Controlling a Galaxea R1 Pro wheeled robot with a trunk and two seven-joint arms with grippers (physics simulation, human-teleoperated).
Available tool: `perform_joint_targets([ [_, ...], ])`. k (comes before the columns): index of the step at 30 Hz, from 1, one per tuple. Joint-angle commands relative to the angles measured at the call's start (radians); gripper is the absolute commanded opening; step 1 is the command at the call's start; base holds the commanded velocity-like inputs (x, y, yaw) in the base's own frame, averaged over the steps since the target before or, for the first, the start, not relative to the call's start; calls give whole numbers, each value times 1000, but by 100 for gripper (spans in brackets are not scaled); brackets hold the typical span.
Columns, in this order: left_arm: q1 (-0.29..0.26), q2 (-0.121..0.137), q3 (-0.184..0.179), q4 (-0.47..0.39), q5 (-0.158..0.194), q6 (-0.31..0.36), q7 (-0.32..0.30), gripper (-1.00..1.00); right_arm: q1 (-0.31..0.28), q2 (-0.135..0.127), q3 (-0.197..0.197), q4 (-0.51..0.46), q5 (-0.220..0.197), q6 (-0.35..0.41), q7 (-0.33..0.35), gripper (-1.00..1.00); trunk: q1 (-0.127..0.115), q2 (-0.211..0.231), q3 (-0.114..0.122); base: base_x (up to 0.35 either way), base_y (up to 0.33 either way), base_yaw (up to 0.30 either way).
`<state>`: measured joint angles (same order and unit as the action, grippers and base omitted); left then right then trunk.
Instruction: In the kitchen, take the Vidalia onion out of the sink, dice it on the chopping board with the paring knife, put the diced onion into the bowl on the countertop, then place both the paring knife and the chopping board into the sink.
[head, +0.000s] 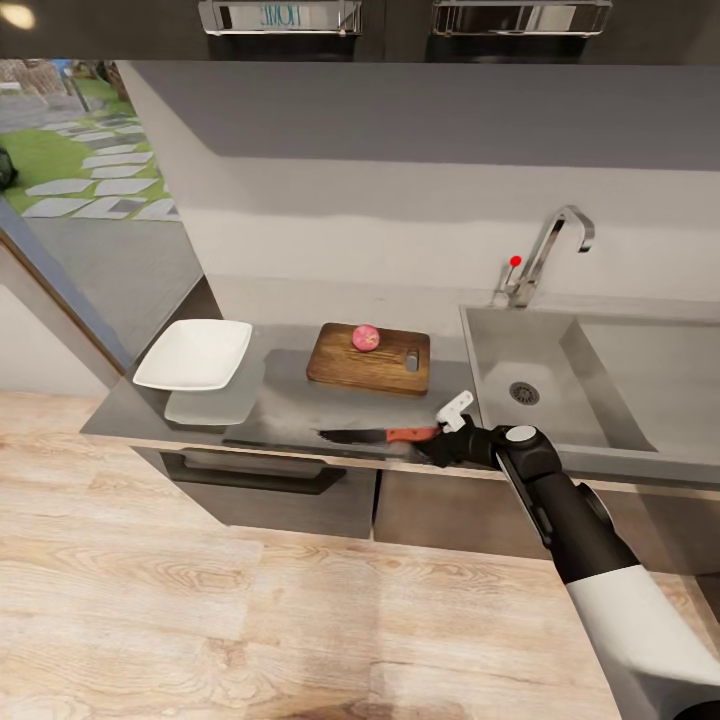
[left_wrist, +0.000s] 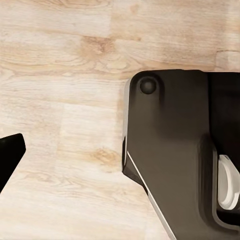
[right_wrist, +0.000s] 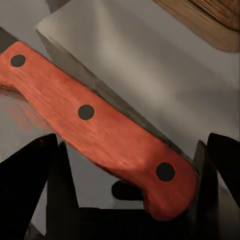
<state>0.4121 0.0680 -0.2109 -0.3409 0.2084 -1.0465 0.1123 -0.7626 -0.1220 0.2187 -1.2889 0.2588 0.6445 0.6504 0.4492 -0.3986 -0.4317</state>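
Steel-grey counter (head: 300, 410) runs across the head view, and the chopping board (head: 369, 360) lies on it just beside the sink (head: 590, 370), on the side nearer the tap (head: 550, 250). On the board sits the Vidalia onion (head: 366, 338), whole and pinkish-red, toward the board's far edge. Beyond the board from the sink rests the white bowl (head: 194, 354), near the counter's end. By the counter's front edge, nearer than the board, lies the paring knife (head: 380, 436), blade pointing away from the sink. The right claw (head: 440, 440) reaches it from the sink side, at the handle's end.

Pale wooden floor (left_wrist: 60, 100) spreads beneath the left wrist view, with a dark part of the robot's body (left_wrist: 175, 150) beside it; whether the left claw is open or closed cannot be told.

Red-orange fills the right wrist view: the knife handle (right_wrist: 95, 122), with three dark rivets, lies between the spread black fingers (right_wrist: 30, 185), which stand apart from it, not yet closed. A corner of the board shows beyond.
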Motion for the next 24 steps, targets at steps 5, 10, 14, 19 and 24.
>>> perform_joint_targets([
  [5,1,1,-8,-3,2,-1,10,100,0,-1,2,28,21,11,4,-100,1,-1,-2,0,0,0],
  [10,1,1,-8,-3,2,-1,10,100,0,-1,1,28,22,12,5,-100,1,-1,-2,0,0,0],
  [14,1,1,-8,-3,2,-1,10,100,0,0,12,28,22,12,4,-100,1,-1,0,0,0,0],
  [19,0,1,-8,-3,2,-1,10,100,0,0,47,28,22,12,0,-100,1,-1,6,0,0,0],
  [24,1,1,-8,-2,2,-1,10,100,0,6,50,28,23,12,0,-100,1,-1,12,0,0,0],
])
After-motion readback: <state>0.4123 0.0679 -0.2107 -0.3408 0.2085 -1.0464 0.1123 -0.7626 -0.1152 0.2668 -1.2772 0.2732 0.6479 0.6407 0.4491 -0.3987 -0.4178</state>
